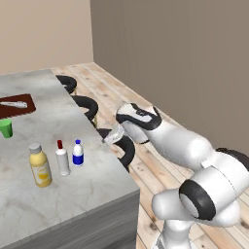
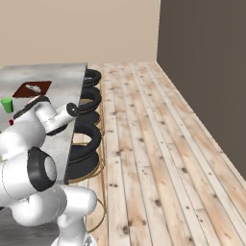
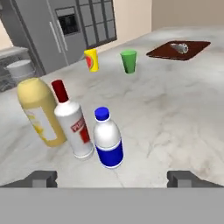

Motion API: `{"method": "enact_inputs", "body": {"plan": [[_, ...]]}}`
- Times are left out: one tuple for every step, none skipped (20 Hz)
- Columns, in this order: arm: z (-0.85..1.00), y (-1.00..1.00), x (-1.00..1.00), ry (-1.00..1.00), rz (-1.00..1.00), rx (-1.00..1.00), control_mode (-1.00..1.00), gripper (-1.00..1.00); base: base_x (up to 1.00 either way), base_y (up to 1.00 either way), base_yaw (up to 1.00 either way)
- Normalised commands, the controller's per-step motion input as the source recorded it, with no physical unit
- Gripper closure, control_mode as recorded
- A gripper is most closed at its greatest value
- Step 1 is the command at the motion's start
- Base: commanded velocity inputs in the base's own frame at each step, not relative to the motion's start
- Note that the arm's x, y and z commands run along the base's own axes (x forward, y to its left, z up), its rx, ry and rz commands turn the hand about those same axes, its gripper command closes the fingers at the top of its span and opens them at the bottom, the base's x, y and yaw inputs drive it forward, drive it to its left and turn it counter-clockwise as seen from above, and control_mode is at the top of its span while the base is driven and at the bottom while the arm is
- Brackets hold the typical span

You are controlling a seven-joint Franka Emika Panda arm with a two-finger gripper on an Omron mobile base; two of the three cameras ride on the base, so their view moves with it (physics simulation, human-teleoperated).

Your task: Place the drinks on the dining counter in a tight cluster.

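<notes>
Three drinks stand side by side near the right edge of the dining counter [image 1: 73, 194]: a fat yellow bottle [image 1: 40, 165] with a grey cap, a slim white bottle [image 1: 62, 158] with a red cap, and a short white-and-blue bottle [image 1: 78, 153]. In the hand view the yellow bottle [image 3: 39, 111], the red-capped bottle [image 3: 72, 127] and the blue-capped bottle [image 3: 108, 140] nearly touch. My gripper [image 1: 111, 136] hovers at the counter's right edge, a short way from the blue-capped bottle. The gripper [image 3: 112, 178] is open, with its fingertips [image 3: 41, 178] wide apart and nothing between them.
Farther along the marble top are a green cup [image 3: 128, 61], a yellow cup [image 3: 91, 60] with a red mark and a brown tray [image 3: 177, 49]. Black stools [image 1: 85, 104] line the counter's right side, over wooden floor [image 2: 158, 158]. A grey fridge [image 3: 65, 30] stands beyond.
</notes>
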Motion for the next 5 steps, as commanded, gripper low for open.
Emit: {"method": "enact_inputs", "body": {"plan": [[0.07,-0.74,0.00,0.19,-0.39,-0.18,-1.00,-1.00,0.00,0.00,0.00],[0.00,-0.76,0.00,0.17,-0.39,-0.20,-1.00,-1.00,0.00,0.00,0.00],[0.00,-0.77,0.06,0.15,-0.39,-0.25,-1.00,-1.00,0.00,0.00,0.00],[0.00,-0.71,0.50,0.10,-0.38,-0.31,-1.00,-1.00,0.00,0.00,0.00],[0.00,-0.56,0.93,0.06,-0.35,-0.36,-1.00,-1.00,0.00,0.00,0.00]]}}
